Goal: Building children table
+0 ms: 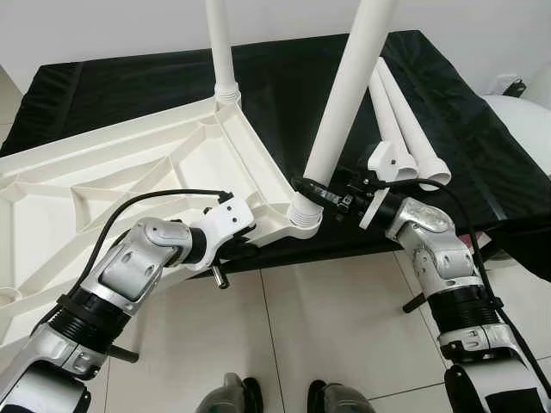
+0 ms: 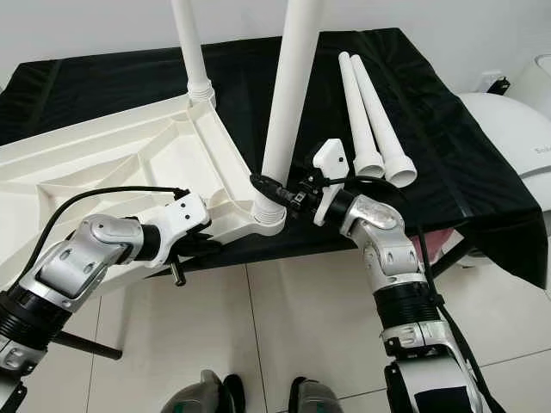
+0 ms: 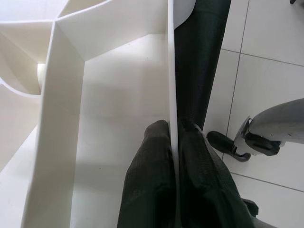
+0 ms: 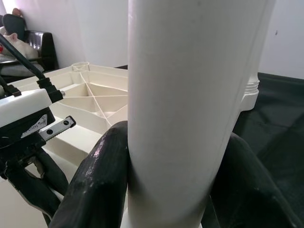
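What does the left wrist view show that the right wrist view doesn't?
Left wrist view: the left end effector pinching the tabletop's thin side wall, with black cloth and floor tiles beyond. Right wrist view: the right end effector clamped around the near table leg, and the second fitted leg's threaded base. Both show the upturned tabletop's ribbed underside.

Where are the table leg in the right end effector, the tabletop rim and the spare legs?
table leg [image 1: 344, 95], left eye view, mid shaft.
tabletop rim [image 3: 172, 85], left wrist view, thin edge above the fingers.
spare legs [image 2: 370, 112], right eye view, shafts lying on the black cloth.
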{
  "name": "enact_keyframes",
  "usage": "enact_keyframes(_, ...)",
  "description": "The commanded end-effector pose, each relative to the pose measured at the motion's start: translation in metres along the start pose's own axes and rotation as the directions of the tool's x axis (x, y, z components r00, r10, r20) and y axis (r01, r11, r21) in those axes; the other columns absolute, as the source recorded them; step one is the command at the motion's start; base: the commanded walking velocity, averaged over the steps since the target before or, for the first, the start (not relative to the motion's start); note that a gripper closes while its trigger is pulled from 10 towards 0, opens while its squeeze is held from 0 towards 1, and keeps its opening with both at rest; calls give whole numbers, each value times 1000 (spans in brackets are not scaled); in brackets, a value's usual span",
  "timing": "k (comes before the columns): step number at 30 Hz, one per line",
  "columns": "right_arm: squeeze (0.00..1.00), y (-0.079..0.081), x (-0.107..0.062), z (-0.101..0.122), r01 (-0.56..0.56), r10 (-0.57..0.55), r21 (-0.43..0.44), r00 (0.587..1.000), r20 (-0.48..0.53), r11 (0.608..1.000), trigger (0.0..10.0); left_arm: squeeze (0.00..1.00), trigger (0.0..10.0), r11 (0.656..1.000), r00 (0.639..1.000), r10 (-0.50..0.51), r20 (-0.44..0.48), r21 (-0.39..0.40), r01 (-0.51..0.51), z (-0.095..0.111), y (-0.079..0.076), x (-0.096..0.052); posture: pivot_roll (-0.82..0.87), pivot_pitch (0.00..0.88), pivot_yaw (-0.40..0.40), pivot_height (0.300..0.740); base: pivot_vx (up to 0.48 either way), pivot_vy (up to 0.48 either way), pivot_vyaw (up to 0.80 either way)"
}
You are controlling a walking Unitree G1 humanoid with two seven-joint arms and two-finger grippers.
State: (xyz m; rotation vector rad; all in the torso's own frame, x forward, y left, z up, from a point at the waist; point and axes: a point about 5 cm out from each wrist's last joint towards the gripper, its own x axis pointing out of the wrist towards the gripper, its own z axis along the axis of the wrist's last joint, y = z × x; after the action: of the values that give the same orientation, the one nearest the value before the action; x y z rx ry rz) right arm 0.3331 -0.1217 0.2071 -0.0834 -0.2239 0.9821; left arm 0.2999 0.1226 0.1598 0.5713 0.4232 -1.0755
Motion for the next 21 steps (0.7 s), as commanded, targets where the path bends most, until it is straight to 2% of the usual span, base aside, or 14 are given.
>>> enact_keyframes(1,0,-1,-3,-13,0,1,10,997,-78,1000,10000,0,10000,999,998,-37,-57,-28,35,-13,-5,0,-47,168,42,740,0,0,0)
enact_keyframes(21,0,-3,9,-18,-61,61,9,991,-117,998,10000,0,10000,999,998,-32,-50,-35,30,-11,-6,-1,-47,175,35,740,0,0,0)
